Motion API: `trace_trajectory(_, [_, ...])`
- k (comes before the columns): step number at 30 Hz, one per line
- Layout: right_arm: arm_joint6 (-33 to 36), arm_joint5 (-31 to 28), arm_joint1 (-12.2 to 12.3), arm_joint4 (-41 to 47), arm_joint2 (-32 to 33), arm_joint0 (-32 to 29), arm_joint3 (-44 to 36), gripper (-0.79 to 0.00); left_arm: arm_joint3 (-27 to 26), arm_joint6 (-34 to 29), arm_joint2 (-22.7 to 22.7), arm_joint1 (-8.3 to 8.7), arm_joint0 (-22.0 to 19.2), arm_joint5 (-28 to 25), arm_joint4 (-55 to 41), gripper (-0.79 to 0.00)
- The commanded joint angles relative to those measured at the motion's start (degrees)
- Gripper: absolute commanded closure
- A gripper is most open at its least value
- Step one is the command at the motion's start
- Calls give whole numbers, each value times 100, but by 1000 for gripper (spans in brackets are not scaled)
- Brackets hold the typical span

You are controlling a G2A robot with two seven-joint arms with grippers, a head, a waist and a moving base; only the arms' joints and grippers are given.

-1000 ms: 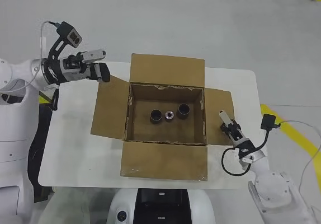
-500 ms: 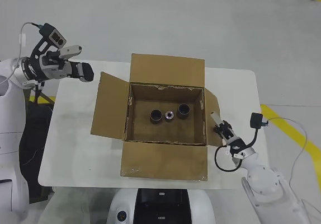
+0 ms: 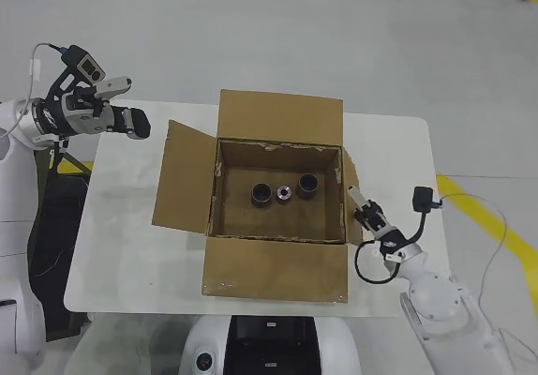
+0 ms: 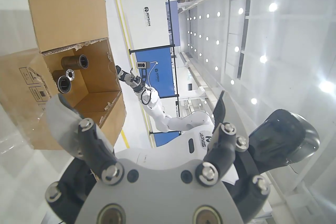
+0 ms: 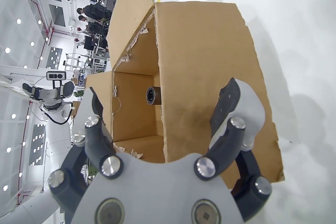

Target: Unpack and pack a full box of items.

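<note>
An open cardboard box [image 3: 274, 272] sits mid-table. On its floor lie two dark cylinders [image 3: 262, 195] [image 3: 308, 185] and a small silver ring [image 3: 284, 195]; the cylinders [image 4: 73, 62] also appear in the left wrist view, and one cylinder [image 5: 152, 95] in the right wrist view. My left gripper [image 3: 138, 123] hovers open over the table's far left corner, apart from the half-raised left flap [image 3: 183, 178]. My right gripper [image 3: 353, 197] is open at the box's right side. Its fingers [image 5: 231, 101] are in front of the right flap [image 5: 210, 57], which hangs down.
The far flap [image 3: 280, 114] and near flap [image 3: 274, 270] are folded outward from the box's rim. Bare table lies left of the box and along its right edge. A yellow floor line [image 3: 494, 225] runs beyond the table.
My left gripper drew back to the left, away from the left flap, which now stands partly raised. My right gripper moved in toward the box, and the right flap went from spread outward to bent steeply down.
</note>
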Motion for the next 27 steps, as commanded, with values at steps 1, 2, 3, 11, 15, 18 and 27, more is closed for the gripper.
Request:
trace_trajectory(1, [-30,14,4,-61,61,-36,-91,-785,0,0,0,0,0,0,0,-785])
trace_trajectory(2, [-40,24,7,-106,92,-58,-159,-785,0,0,0,0,0,0,0,-785])
trace_trajectory(3, [-53,34,10,-148,124,-78,-235,-785,0,0,0,0,0,0,0,-785])
trace_trajectory(11, [161,239,29,-514,291,29,-769,-785,0,0,0,0,0,0,0,-785])
trace_trajectory(15, [409,338,25,-581,221,224,-971,-785,0,0,0,0,0,0,0,-785])
trace_trajectory(18, [694,484,21,-685,86,431,-1072,-785,0,0,0,0,0,0,0,-785])
trace_trajectory(27, [1739,1128,-3,-1193,-555,1257,-938,-785,0,0,0,0,0,0,0,-785])
